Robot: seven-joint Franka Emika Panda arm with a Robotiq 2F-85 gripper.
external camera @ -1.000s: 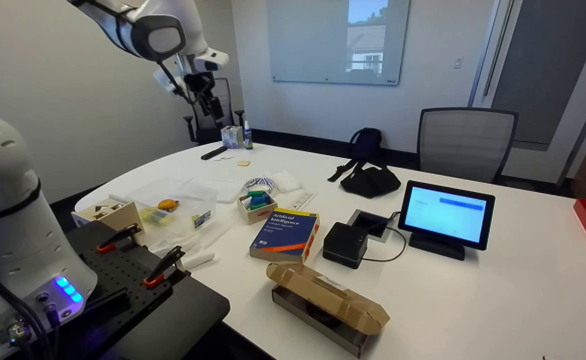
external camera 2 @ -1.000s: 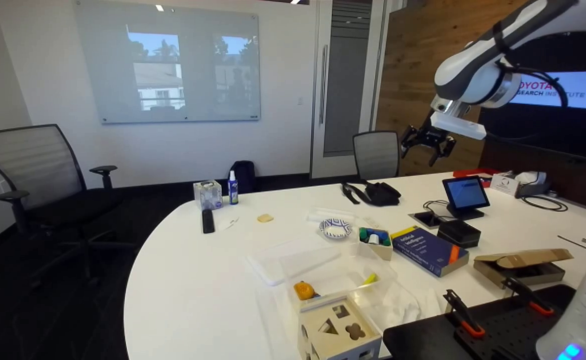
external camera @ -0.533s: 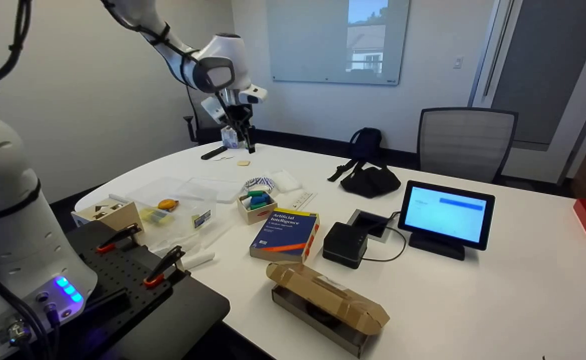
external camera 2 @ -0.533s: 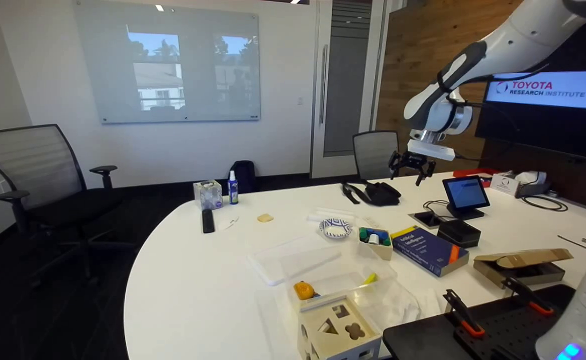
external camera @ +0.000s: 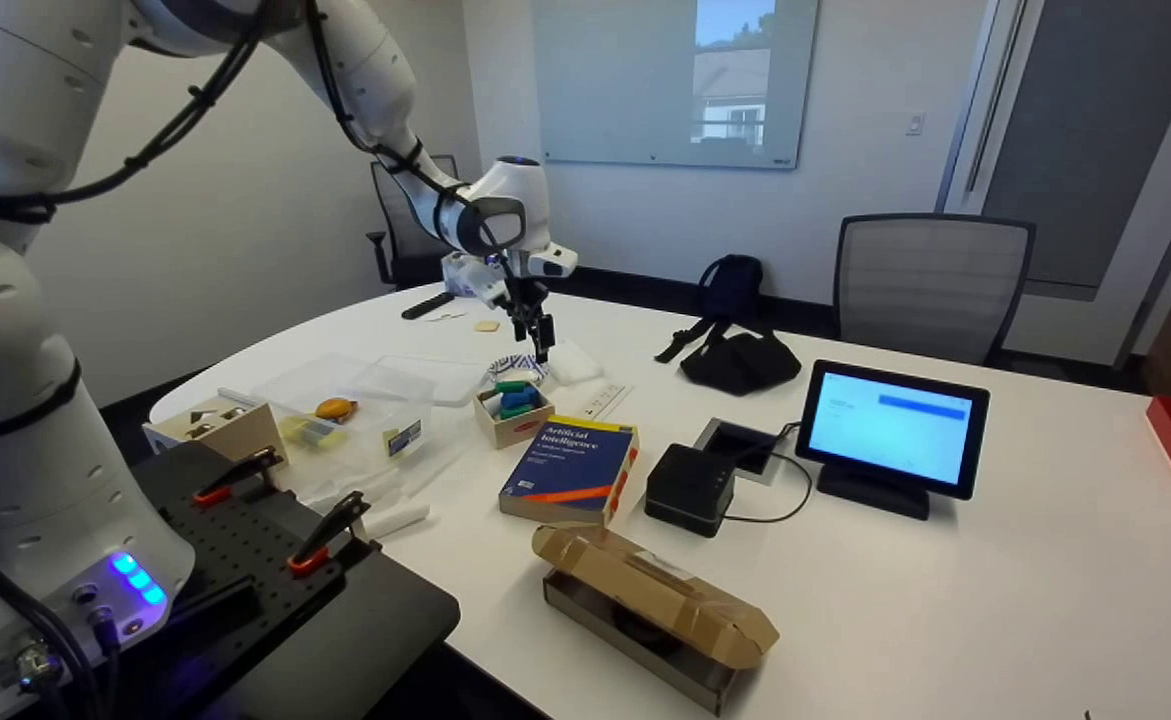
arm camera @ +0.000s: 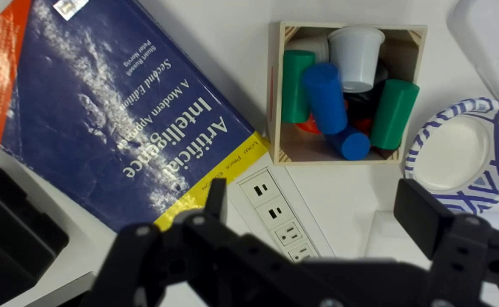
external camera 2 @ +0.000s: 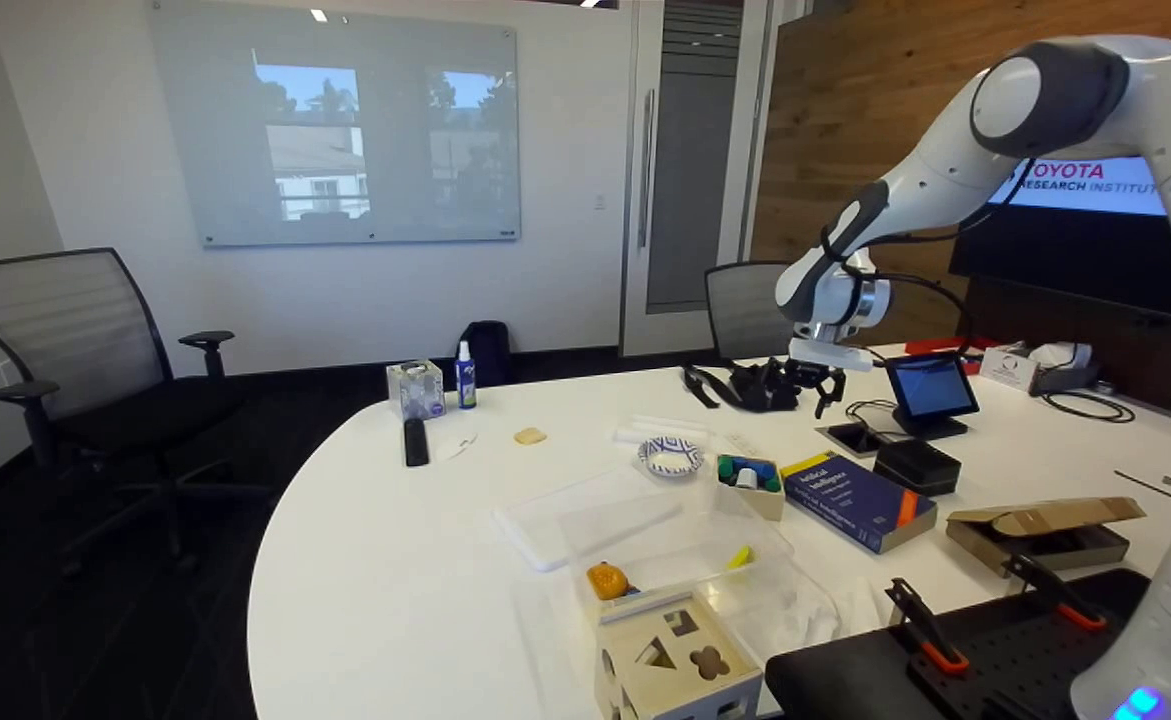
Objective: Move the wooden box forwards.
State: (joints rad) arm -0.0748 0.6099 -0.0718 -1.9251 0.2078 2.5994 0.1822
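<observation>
Approach step, I judge: wooden box (arm camera: pixel 302 148) just beside yellow corner of book (arm camera: pixel 117 111); my end effector (arm camera: pixel 313 204) spread, empty, higher than book. Next needs centring over box, then descent.

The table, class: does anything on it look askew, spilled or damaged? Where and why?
The brown cardboard box, near the blue book, looks odd: its lid stands partly open, leaving a dark gap beneath. In the wooden box, cylinders lie jumbled, but none look spilled.

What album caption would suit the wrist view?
The robot's open black hand above a white table, near a pale, squarish wooden box holding blue and green cylinders.
</observation>
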